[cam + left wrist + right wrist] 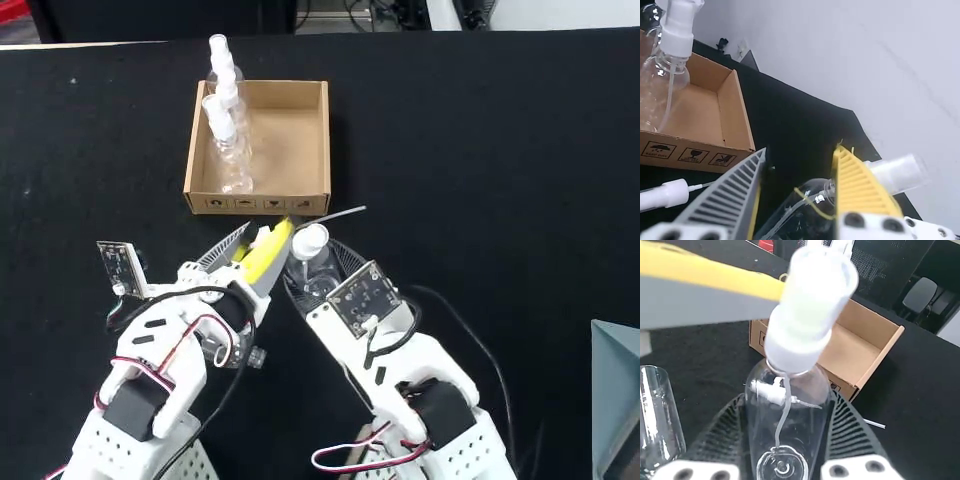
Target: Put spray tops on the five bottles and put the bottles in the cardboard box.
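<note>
Bottle (787, 440), spray top (807, 305) seated, being clamped by right gripper (788, 407) just before cardboard box (322, 140); left gripper (800, 150) jaws being held apart, yellow finger (268, 252) being held touching spray top; three capped bottles (228, 130) being kept upright inside box; loose spray top (665, 195) and uncapped bottle (655, 415) being left on table (480, 150) beside arms.

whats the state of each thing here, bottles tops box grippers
held bottle: upright, top on
right gripper: shut on held bottle
left gripper: open, yellow finger by the top
box bottles: three, tops on
box: open, three bottles inside
loose top: lying flat
bare bottle: no top on
</note>
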Robot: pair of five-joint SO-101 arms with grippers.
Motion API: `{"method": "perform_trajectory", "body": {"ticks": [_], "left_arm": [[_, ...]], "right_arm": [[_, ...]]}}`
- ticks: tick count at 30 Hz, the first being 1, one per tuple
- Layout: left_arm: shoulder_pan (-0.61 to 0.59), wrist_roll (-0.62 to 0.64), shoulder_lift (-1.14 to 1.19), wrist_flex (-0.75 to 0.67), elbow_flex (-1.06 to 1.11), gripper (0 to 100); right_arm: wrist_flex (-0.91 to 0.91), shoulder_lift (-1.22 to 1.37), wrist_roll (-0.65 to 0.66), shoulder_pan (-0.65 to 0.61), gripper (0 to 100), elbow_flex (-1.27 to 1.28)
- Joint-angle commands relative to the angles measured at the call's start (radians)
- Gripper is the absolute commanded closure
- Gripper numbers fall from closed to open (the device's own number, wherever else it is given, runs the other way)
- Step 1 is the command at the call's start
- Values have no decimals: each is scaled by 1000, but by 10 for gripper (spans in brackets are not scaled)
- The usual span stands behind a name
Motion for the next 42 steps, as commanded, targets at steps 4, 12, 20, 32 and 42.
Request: {"method": "perform_trajectory", "body": {"ticks": [4, 12, 20, 32, 42], "left_arm": [[85, -64, 0, -9, -4, 806], [102, -71, 0, -9, 10, 806], [99, -66, -2, -9, 7, 806], [90, -69, -2, -11, -5, 806], [-19, -71, -2, -18, -10, 806]], "right_arm": [[-25, -122, 9, -14, 986, -10], [-25, -122, 9, -14, 986, -8], [-25, -122, 9, -14, 986, -8], [-25, -122, 9, -12, 986, -8], [-25, -127, 9, -3, 986, -8]]}}
